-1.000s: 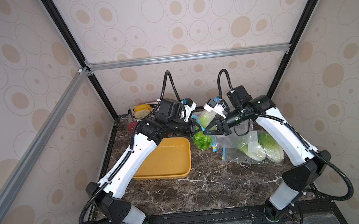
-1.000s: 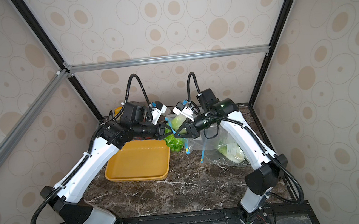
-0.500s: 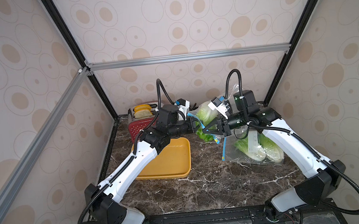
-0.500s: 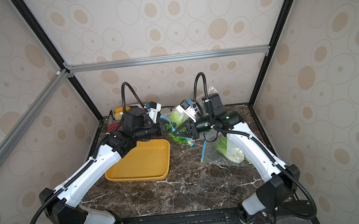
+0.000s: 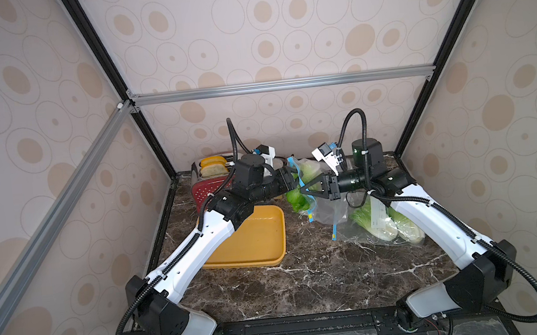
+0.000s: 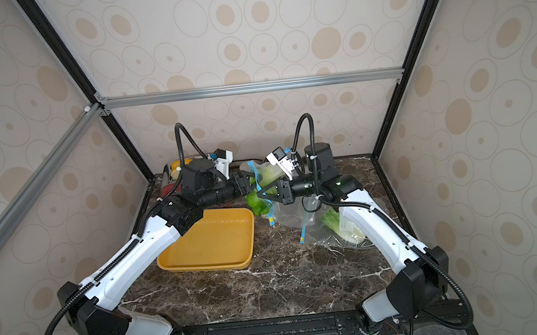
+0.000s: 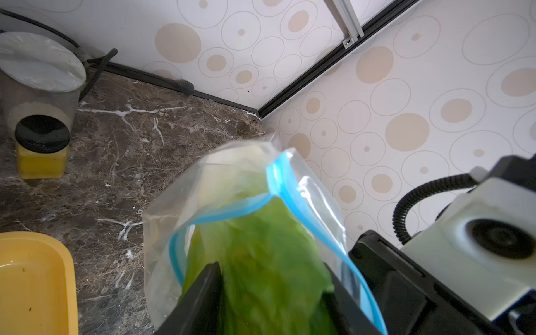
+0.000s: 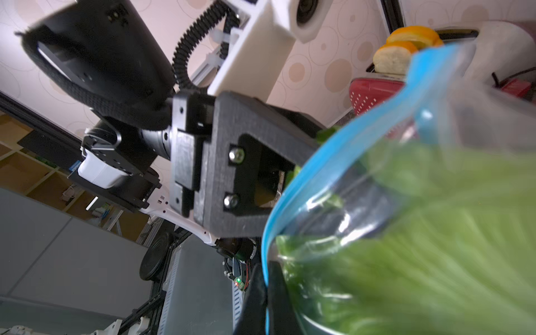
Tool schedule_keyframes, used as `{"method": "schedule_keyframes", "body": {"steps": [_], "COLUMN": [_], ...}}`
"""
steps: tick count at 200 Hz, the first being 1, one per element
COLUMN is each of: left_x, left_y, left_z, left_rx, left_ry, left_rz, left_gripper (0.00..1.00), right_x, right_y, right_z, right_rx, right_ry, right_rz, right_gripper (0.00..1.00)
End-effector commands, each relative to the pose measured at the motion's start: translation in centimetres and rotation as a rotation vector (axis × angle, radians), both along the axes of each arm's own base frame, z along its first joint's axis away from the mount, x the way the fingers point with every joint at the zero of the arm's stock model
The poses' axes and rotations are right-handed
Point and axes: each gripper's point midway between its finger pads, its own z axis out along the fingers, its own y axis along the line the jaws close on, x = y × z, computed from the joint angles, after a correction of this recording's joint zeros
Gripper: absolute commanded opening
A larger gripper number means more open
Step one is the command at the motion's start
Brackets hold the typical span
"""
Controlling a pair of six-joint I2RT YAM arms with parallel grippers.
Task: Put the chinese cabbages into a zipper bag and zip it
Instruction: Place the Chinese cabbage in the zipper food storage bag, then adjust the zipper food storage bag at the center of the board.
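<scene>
Left gripper (image 5: 296,180) spread around the leafy end of a chinese cabbage (image 7: 261,249), right gripper (image 5: 303,190) pinching the blue rim of the zipper bag (image 7: 208,185).

Both grippers meet above the back of the worktop (image 5: 305,282), just beyond the yellow tray (image 5: 257,243). In the left wrist view the cabbage's pale base sits inside the clear bag. Its frilly green top sticks out of the mouth and lies between the left gripper's parted fingers (image 7: 203,290). In the right wrist view the right gripper's fingers are pressed together on the blue zipper strip at the mouth's edge. Two more cabbages (image 5: 362,216) lie in clear plastic on the worktop under the right arm, well apart from the left gripper.
</scene>
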Motion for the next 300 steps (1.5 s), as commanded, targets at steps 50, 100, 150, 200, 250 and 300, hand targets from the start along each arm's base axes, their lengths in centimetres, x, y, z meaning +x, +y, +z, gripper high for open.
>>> {"method": "schedule_keyframes", "body": {"steps": [50,100,150,200,250,300], "left_x": [-1.9,-4.7,-3.8,0.2,3.3,3.5], "left_y": [3.3,9.1,10.3,5.8,5.1,1.0], "left_z": [6.3,7.0,1.9,1.2,-3.3,-3.7], "left_rx": [-0.025,0.241,0.349,0.392,0.511,0.423], "left_ry": [-0.112,-0.22,-0.183,-0.333,-0.268,-0.266], "left_rz": [0.002,0.091,0.142,0.008,0.026,-0.116], "left_gripper": [0.67,0.73,0.74,0.65,0.48,0.35], "right_x": [1.8,2.8,3.4,4.3,4.2,3.8], "right_y": [0.2,0.0,-0.3,0.1,0.1,-0.4], "right_z": [1.7,4.1,2.9,1.4,0.8,0.1], "right_rx": [0.073,0.147,0.045,-0.009,-0.028,-0.052], "right_ry": [0.029,0.027,0.047,0.046,0.046,0.032], "right_rz": [-0.098,-0.169,-0.212,-0.194,-0.186,-0.201], "right_gripper": [0.0,0.0,0.0,0.0,0.0,0.0]}}
